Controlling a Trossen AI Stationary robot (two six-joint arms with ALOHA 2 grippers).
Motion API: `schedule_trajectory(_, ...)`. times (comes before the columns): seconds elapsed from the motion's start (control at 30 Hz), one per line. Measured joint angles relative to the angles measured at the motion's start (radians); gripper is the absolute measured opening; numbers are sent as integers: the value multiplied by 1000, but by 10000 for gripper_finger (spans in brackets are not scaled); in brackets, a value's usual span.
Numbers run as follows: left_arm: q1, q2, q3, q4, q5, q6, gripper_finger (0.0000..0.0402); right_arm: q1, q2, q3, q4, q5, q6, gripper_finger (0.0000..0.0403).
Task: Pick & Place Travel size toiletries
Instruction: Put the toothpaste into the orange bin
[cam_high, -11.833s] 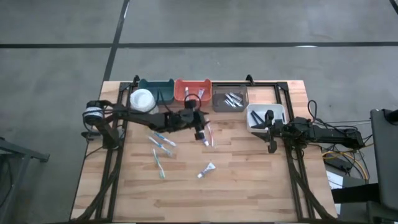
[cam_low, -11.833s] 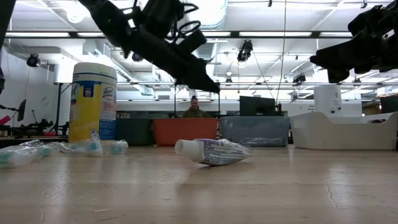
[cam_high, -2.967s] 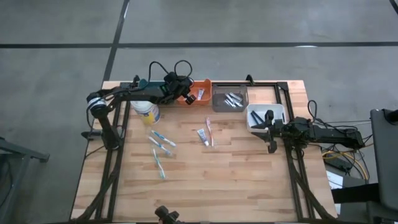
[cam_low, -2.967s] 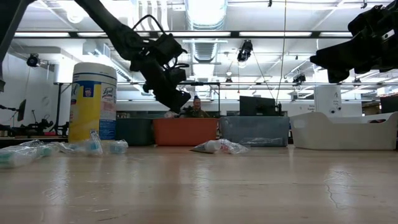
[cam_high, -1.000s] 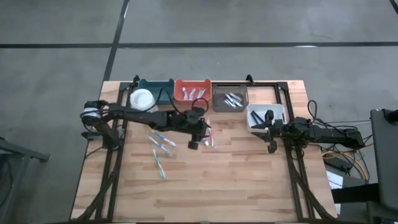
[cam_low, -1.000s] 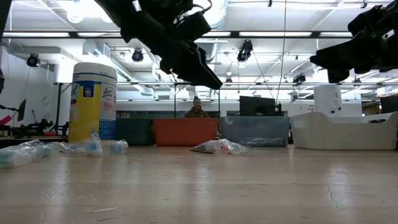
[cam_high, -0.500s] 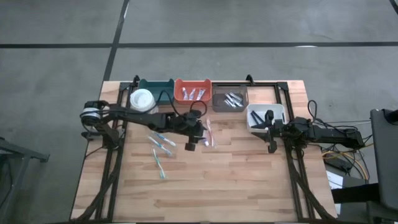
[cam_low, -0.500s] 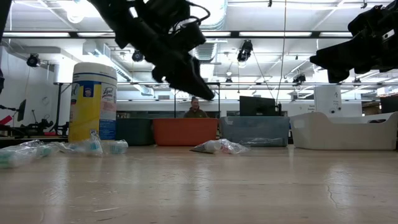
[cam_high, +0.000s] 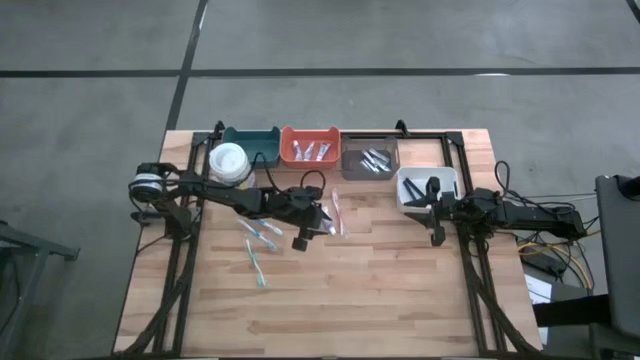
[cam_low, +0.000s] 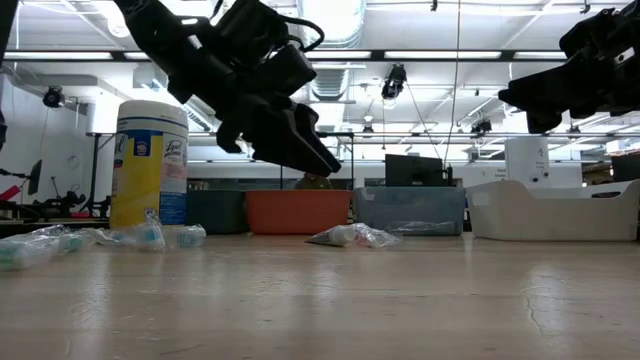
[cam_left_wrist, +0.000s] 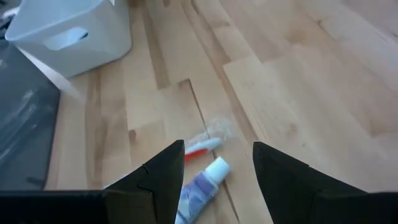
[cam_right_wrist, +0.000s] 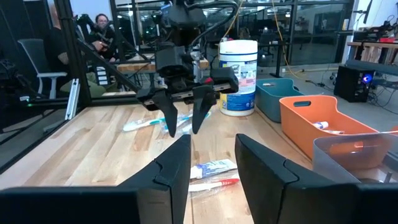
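Item, current target: a small white squeeze tube with blue print and a white cap (cam_left_wrist: 202, 187), lying flat on the pale wooden slatted table (cam_high: 400, 290) near its middle, touching or just beside a slim pink-handled toothbrush (cam_left_wrist: 200, 145) on its right. Change noted: a second ago we had the left gripper (cam_high: 311, 228) further right, above this pair; it has since slid a little left and toward the near edge, and the tube has not moved. We read that as lining up for a fresh pick, nothing grasped yet. Left gripper fingers: partly open, empty, hanging above the table with the tube showing between them in the left wrist view. Tube axis: long axis runs near-to-far across the table boards; the cap seems to point toward the near edge, though the high view is too coarse for us to be sure. Toothbrush axis: roughly parallel. Other stock: teal-blue toothbrushes (cam_high: 258, 235) lie further left, still unsorted. Destination, in our judgement: the orange rectangular plastic bin (cam_high: 311, 146) at the far edge, already holding like tubes. Right gripper (cam_high: 436, 226): parked at the right beside the white bin (cam_high: 449, 180), fingers parted, empty.
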Motion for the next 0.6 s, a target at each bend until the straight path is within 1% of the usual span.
schedule_trajectory(0.23, -1, 59, 17, 20, -1, -5, 195, 0, 0, 0, 0, 0, 2, 130)
schedule_trajectory(0.4, 3, 100, 54, 16, -3, -6, 195, 0, -1, 0, -1, 0, 1, 125)
schedule_trajectory(0.6, 7, 141, 93, -85, -3, 41, 195, 0, 0, 0, 0, 0, 1, 117)
